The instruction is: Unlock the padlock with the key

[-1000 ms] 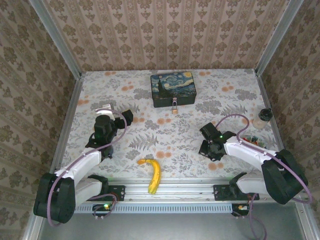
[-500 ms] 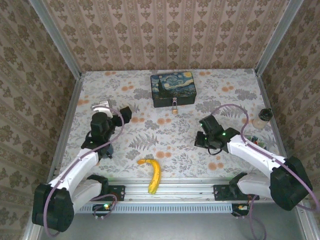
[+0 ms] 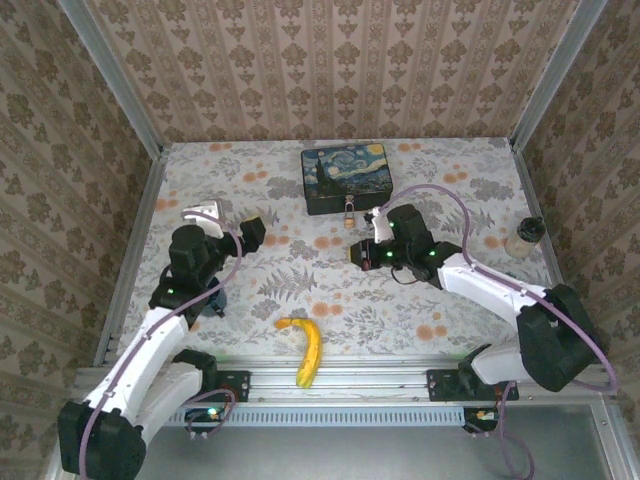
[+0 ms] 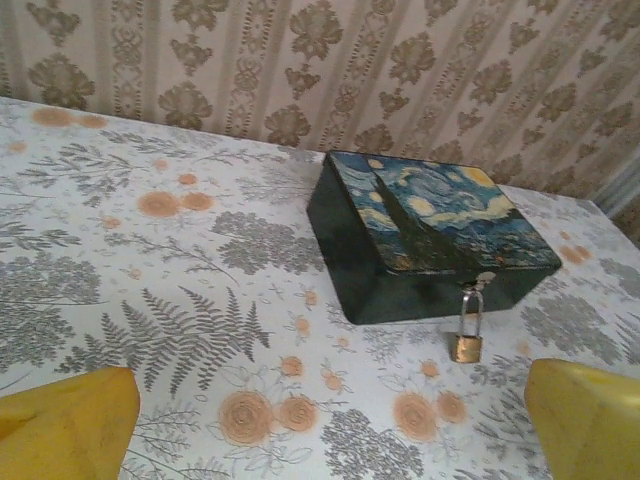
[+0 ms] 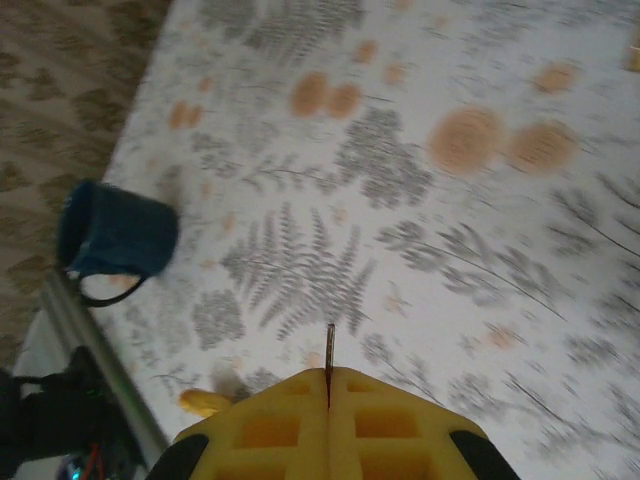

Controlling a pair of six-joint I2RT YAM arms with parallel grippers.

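The padlock [image 3: 348, 214] is small, with a brass body and a thin silvery shackle, and it hangs from the hasp on the front of the starry-night tin box [image 3: 346, 177]. In the left wrist view the padlock [image 4: 465, 338] rests against the table just right of centre. My left gripper [image 4: 325, 405] is open and empty, its yellow fingers [image 4: 62, 425] far apart at the bottom corners. My left gripper [image 3: 252, 232] sits left of the box. My right gripper [image 5: 329, 378] is shut on the key [image 5: 329, 348], whose thin blade sticks out edge-on. My right gripper [image 3: 359, 254] hovers just in front of the padlock.
A banana [image 3: 305, 351] lies near the front edge. A blue mug [image 5: 113, 240] stands by the left arm. A small bottle [image 3: 523, 237] stands at the right wall. Patterned walls close in three sides of the flowered table [image 3: 300, 270].
My right arm has swung forward and left from the table's right part to just in front of the padlock, still shut on the key. The left arm has risen slightly.
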